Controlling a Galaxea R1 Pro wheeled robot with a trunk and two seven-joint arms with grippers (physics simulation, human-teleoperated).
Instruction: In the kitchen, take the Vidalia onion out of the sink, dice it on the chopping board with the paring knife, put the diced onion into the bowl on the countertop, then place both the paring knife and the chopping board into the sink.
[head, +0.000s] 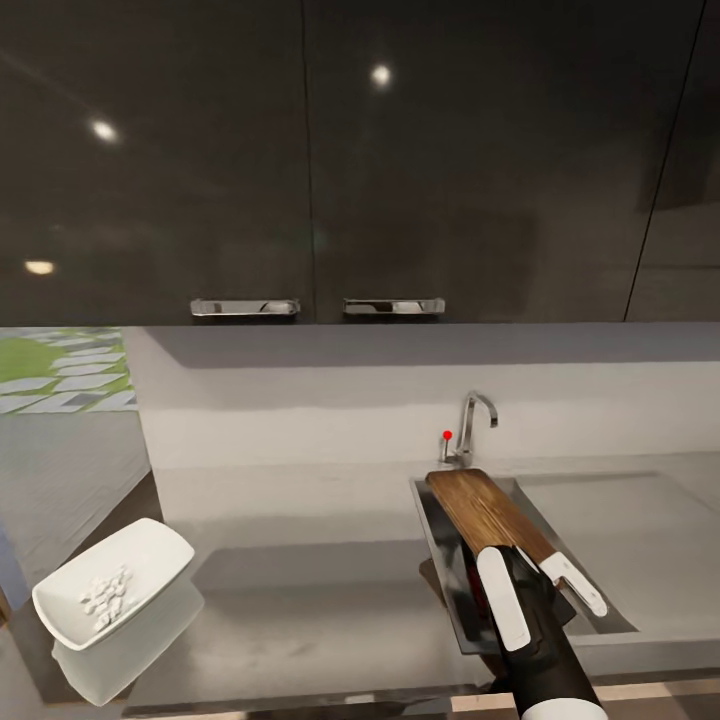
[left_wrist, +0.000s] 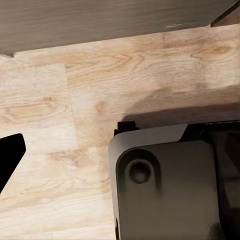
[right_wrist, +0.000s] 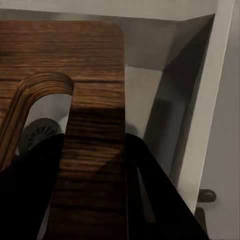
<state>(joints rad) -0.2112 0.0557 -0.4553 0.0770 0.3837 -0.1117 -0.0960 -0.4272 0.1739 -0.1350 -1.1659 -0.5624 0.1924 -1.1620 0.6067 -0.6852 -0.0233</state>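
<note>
The chopping board (head: 490, 512) is clamped at its slot-handle end in your right gripper (head: 535, 585), slanting over the sink (head: 436, 540) toward the tap (head: 472, 425). At nine o'clock from the sink, the bowl (head: 150, 560) of diced onion (head: 106, 592) sits on the tabletop (head: 300, 590). Your left gripper's state I cannot tell.

Glossy dark wall cabinets (head: 400, 160), pale wood floor (left_wrist: 75, 100)
</note>
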